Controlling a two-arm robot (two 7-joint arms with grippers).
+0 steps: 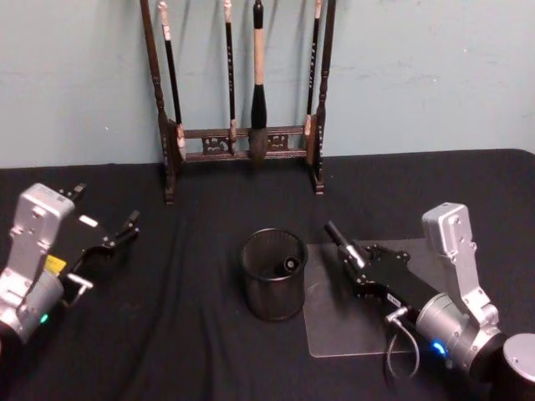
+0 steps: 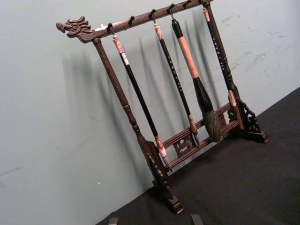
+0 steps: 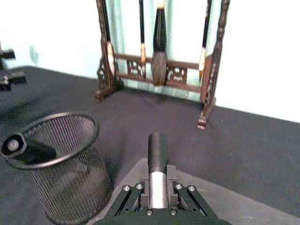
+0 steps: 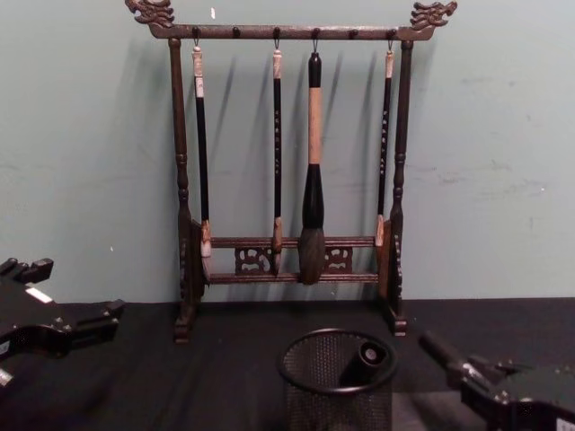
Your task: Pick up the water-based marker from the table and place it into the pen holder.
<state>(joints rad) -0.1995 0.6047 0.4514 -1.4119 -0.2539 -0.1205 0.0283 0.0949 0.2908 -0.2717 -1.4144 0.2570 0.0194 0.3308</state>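
1. The water-based marker [image 1: 337, 236], a slim pen with a black cap and a silver barrel, is in the robot's grip on the right side of the black cloth-covered tabletop [image 1: 167, 334]. It lies nearly level above a clear plastic sheet [image 1: 351, 334] and appears to be lifted off it
2. The right claw [image 1: 358, 266] is clamped on the silver barrel. The black cap sticks out ahead of the fingers, pointing away from the robot and slightly to its left
3. The round black wire-mesh pen holder [image 1: 272, 292] stands upright just beside the marker, on the robot's left of it. The cap is near the solid rim but apart from it, and it is not over the opening. In the chest view the cap sits at about rim height
4. A second dark marker [image 1: 289, 264] leans inside the pen holder, with its end resting against the rim
5. By my reading the pick-up is done and the placing is not. The gripped marker has yet to be carried over the opening, tipped downward and let go, and the leaning marker takes up part of that opening
6. The left claw [image 1: 107, 205] hangs idle with its fingers spread apart, well away at the left of the tabletop
7. A tall dark wooden brush rack [image 1: 234, 154] hung with brushes stands behind the holder against the wall, apart from the work
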